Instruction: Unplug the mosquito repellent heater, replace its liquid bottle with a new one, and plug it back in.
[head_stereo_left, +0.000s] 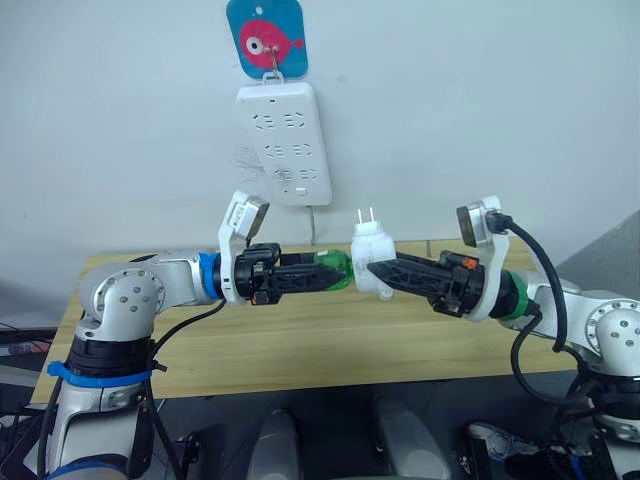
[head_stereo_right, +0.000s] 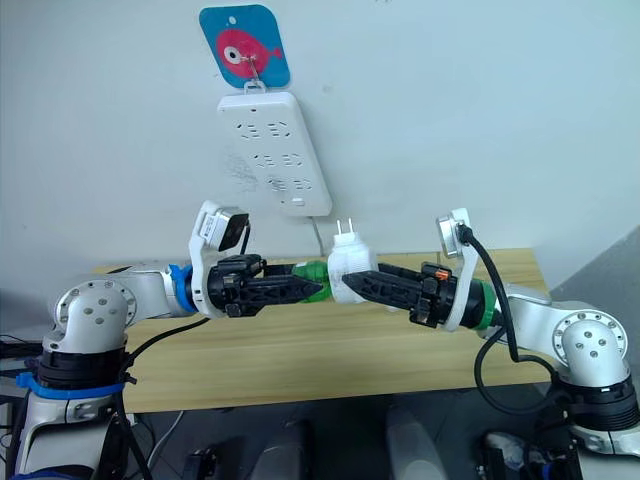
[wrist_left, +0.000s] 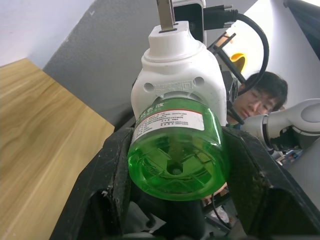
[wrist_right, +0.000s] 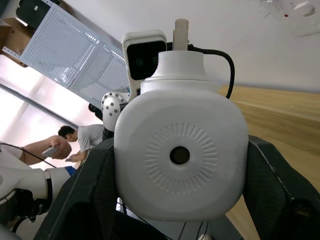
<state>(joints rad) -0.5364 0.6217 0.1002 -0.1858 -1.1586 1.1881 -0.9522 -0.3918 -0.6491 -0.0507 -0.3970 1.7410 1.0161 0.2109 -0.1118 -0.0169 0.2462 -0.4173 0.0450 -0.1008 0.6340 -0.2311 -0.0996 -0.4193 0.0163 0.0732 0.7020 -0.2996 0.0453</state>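
Two arms stretched toward each other above the wooden surface (head_stereo_left: 300, 350). Left hand (head_stereo_left: 335, 272) clamped on the green liquid bottle (head_stereo_left: 338, 268); right hand (head_stereo_left: 372, 272) clamped on the mosquito repellent heater (head_stereo_left: 370, 252). Bottle lying level, mouth in the heater, prongs (head_stereo_left: 366, 217) up. Vent (wrist_right: 180, 155) visible from the right wrist; bottle base (wrist_left: 175, 167) from the left. Power strip (head_stereo_left: 284, 142) on the wall behind.

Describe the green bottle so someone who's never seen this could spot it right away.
Below the long white power strip on the wall, two grippers meet above the wooden table. The translucent green plastic bottle sits in the left gripper, joined to the small white rounded heater.
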